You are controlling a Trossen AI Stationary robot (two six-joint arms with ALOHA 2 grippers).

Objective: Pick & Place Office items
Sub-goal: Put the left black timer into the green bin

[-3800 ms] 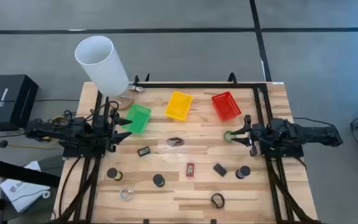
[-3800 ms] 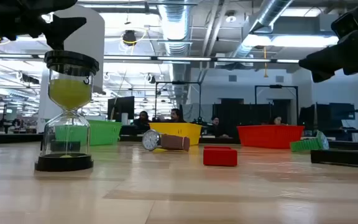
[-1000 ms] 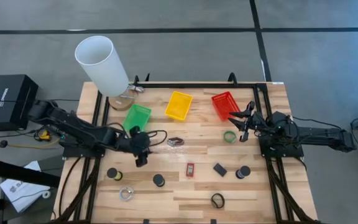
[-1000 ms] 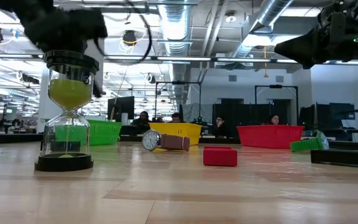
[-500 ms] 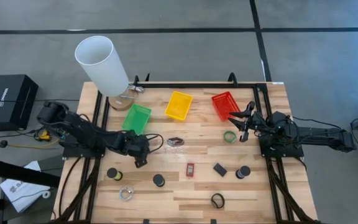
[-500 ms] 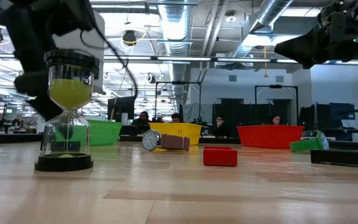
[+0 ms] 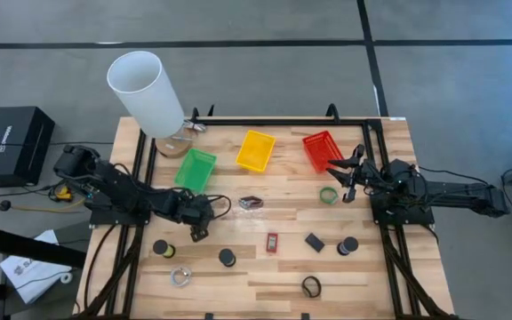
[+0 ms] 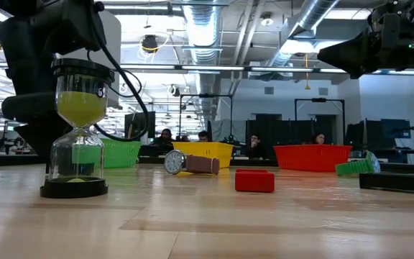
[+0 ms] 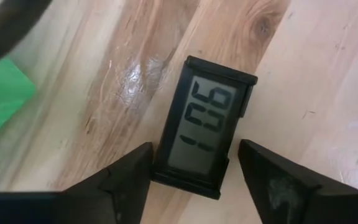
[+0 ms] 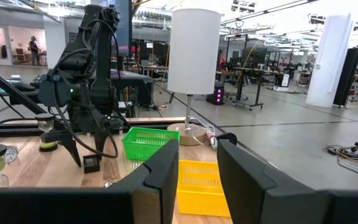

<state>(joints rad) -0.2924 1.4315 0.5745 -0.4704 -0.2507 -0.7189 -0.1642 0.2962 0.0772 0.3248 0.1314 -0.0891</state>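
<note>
Clock (image 9: pixel 202 135) lay flat on the bench near the green basket (image 7: pixel 196 168); my left gripper (image 9: pixel 191 180) straddled it, unclenched. Closing off-centre could have skidded it away.

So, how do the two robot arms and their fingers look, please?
Both arms are dark, almost black, built of jointed segments. The left arm carries loose black cables that loop beside its gripper. The right arm is the same dark build, ending in its gripper. The left fingers are flat, matt black blocks, and the right fingers look alike.
</note>
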